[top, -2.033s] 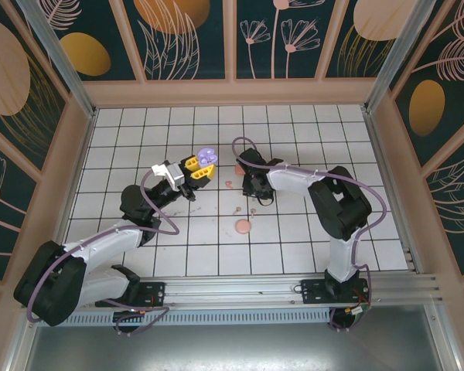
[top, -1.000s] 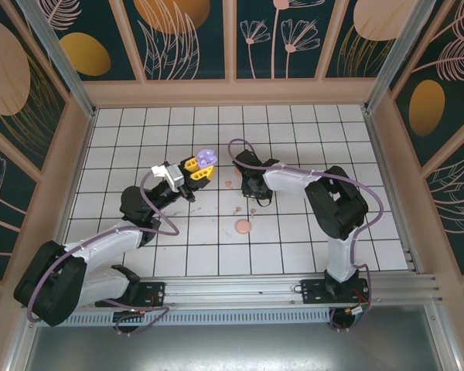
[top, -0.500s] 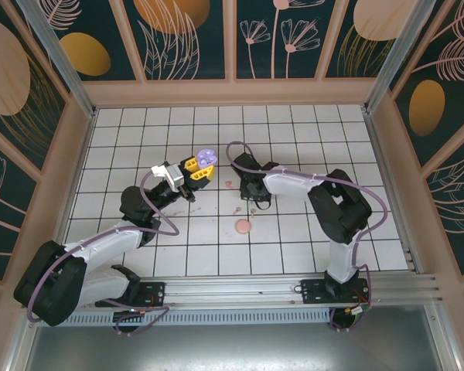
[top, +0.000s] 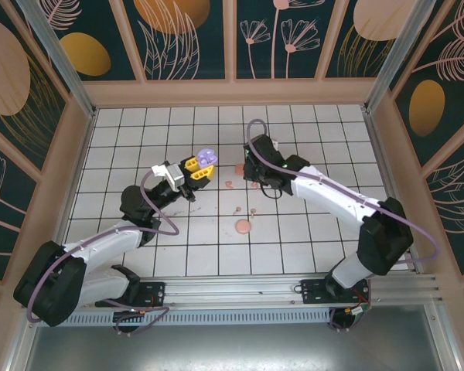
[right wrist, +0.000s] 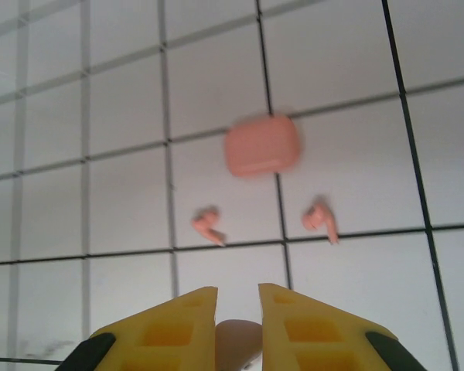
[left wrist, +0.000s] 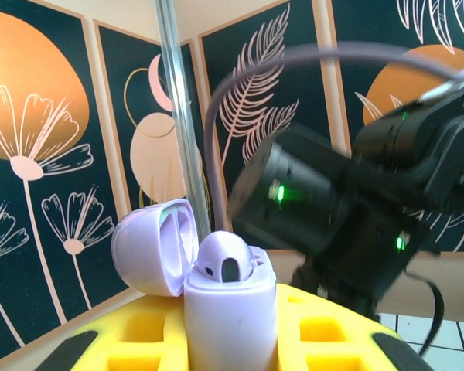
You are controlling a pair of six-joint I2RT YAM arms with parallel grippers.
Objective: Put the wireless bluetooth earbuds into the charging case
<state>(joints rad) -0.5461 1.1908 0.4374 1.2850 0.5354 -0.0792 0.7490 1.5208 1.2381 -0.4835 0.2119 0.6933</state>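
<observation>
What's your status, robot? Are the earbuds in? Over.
Left claw holds open purple charging case, one earbud seated. Right claw shut on other purple earbud. Two pink earbuds loose on tiles. Nothing blocking.

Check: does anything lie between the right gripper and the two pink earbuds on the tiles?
Nothing visible does. In the right wrist view, bare tile separates the right gripper from the two pink earbuds; the pink charging case lies beyond them. A blurred purple earbud sits between its jaws.

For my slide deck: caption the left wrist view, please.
Left gripper holds the open purple charging case upright, a purple earbud seated inside, the right arm blurred close behind.
</observation>
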